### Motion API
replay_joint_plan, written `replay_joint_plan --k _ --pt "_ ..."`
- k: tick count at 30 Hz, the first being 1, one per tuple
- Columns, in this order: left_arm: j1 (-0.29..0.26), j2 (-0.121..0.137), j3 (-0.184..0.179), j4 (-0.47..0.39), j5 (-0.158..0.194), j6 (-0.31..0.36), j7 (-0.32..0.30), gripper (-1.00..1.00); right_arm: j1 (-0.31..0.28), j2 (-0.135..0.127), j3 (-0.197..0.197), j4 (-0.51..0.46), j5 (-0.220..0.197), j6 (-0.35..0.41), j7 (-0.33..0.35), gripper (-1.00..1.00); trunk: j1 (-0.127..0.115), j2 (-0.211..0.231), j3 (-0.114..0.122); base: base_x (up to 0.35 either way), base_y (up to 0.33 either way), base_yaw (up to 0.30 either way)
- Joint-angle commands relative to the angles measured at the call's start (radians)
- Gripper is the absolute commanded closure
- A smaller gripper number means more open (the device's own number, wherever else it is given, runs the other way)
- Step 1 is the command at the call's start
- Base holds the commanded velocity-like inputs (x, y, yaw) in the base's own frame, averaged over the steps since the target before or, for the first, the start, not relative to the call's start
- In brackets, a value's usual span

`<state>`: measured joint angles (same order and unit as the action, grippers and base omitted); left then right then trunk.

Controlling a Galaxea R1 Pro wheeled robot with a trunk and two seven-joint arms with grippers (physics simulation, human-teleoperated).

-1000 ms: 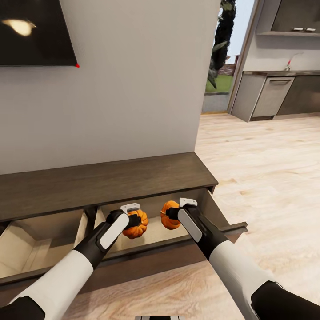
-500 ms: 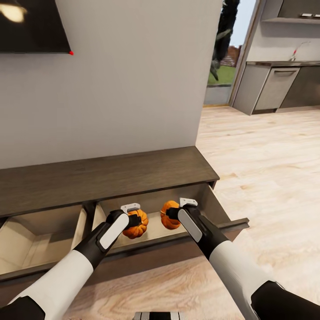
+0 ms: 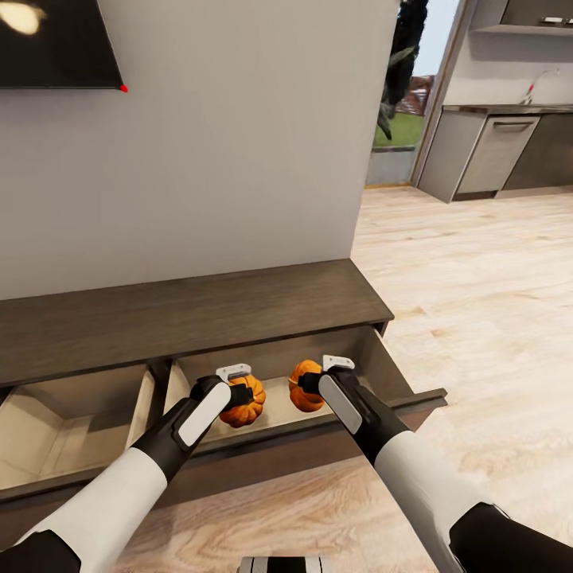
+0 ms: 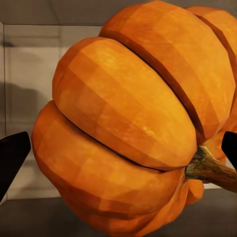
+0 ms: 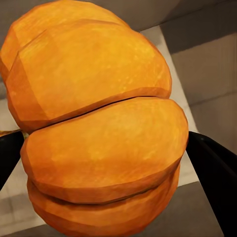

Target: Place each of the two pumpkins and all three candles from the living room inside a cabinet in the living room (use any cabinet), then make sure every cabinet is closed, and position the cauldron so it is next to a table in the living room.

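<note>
We saw the long, low dark-brown wooden cabinet point(image 3: 191, 314) standing against the wall with two pull-out drawers open, their lighter wooden interiors bare. Over the right-hand drawer, our left end effector point(image 3: 239, 395) pinched one bright-orange ribbed pumpkin point(image 3: 243, 402) and our right end effector point(image 3: 312, 383) pinched the other pumpkin point(image 3: 301, 386). We judged the placing step was in hand; next, each would need lowering into the drawer and releasing.

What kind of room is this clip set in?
Most likely an open-plan home living room: a long low wooden cabinet against the wall under a dark wall-mounted screen, light wood flooring, and grey kitchen cupboards visible beyond.
</note>
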<state>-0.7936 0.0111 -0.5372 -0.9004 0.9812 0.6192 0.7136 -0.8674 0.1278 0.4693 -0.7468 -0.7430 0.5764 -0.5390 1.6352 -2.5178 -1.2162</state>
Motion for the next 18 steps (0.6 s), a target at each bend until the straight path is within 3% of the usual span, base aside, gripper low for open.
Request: replay_joint_plan --k 1,18 --pt "-0.001 0.001 -0.004 -0.002 0.008 0.000 0.010 1.00 -0.001 0.000 0.003 -0.001 -0.010 0.000 -0.012 1.00 0.000 0.000 -0.001 0.000 0.000 0.000" --pt "-0.001 0.001 -0.021 -0.002 0.008 0.001 0.011 1.00 -0.001 0.001 0.002 0.028 -0.006 -0.040 -0.018 1.00 0.000 0.000 -0.001 0.000 -0.016 0.000"
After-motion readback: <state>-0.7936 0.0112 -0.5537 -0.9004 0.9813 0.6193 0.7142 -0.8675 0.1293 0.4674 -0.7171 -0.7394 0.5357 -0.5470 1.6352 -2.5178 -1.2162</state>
